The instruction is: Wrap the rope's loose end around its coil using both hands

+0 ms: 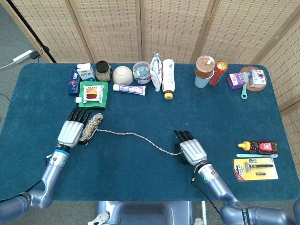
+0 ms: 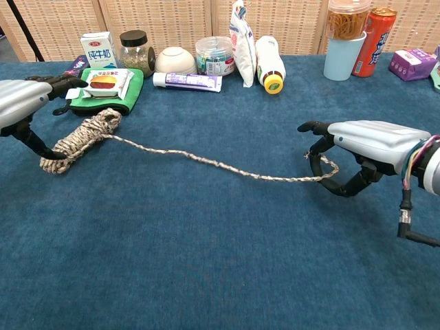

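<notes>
The worktop (image 1: pixel 140 112) is deep teal-blue. The rope (image 2: pixel 206 160) is speckled beige and brown. Each robot hand, left (image 1: pixel 71 131) and right (image 1: pixel 191 151), has a silver-grey back and black fingers (image 1: pixel 78 114). Near the far edge sit a green tray (image 1: pixel 105 90), a white bowl (image 1: pixel 123 74) and an orange-red can (image 1: pixel 219 72). The razor card (image 1: pixel 255 169) near the right edge is yellow.

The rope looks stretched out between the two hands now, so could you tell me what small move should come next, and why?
Probably the right hand, pinching the loose end, should hold it still while the left hand moves the coil. The rope lies nearly straight between them, with the rest wrapped in a coil at the left hand.
</notes>
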### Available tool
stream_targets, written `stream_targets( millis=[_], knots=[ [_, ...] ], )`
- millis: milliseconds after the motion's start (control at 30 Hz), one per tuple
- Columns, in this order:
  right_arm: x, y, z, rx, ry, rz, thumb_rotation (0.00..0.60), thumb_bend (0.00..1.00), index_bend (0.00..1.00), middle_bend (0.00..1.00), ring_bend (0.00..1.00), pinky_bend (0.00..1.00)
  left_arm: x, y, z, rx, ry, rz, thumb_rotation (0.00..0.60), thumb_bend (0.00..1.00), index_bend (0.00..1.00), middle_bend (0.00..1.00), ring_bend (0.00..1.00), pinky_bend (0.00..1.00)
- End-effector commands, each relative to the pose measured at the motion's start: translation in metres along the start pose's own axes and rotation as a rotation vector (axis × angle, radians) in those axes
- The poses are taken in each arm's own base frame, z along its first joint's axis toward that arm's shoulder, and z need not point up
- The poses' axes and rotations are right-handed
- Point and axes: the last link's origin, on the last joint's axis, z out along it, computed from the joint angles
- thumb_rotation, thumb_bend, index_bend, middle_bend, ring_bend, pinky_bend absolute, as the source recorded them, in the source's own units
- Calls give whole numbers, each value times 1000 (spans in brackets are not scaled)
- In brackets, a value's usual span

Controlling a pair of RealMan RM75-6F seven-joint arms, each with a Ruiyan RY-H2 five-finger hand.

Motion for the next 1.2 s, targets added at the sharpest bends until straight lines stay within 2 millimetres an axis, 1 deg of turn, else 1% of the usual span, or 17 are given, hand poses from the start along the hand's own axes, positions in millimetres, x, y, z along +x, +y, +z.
stream_targets(
  millis=[33,200,367,467,500,567,633,933,1100,1200],
  knots=[
    [0,1,0,-2,1,2,600,536,599,0,0,0,6,-16,4,34,15,24,600,68,0,0,0,0],
    [1,3,0,-4,1,2,600,537,599,0,0,0,11,-39,13,96,12,27,600,68,0,0,0,0],
    [1,3,0,-3,2,3,600,536,600,0,0,0,9,-41,12,105,-19,-7,600,68,0,0,0,0],
    [2,3,0,-2,2,3,600,537,600,0,0,0,3,-37,9,104,-88,-52,600,68,0,0,0,0],
    [1,3,0,-2,1,2,600,537,600,0,0,0,-1,-31,7,102,-130,-102,600,68,0,0,0,0],
    [0,3,-1,-4,0,0,600,537,600,0,0,0,1,-23,4,96,-167,-185,600,68,0,0,0,0],
    [0,4,-1,-6,-2,0,600,538,601,0,0,0,5,-19,2,92,-172,-214,600,68,0,0,0,0],
    [0,4,-1,-7,-1,1,600,541,602,0,0,0,18,-9,-5,82,-148,-265,600,68,0,0,0,0],
    [-1,4,0,-8,-3,4,600,542,602,0,0,0,17,-4,-6,86,-147,-261,600,69,0,0,0,0],
    [-2,5,0,-10,-4,4,600,542,603,0,0,0,13,-2,-4,102,-155,-260,600,68,0,0,0,0]
  ],
)
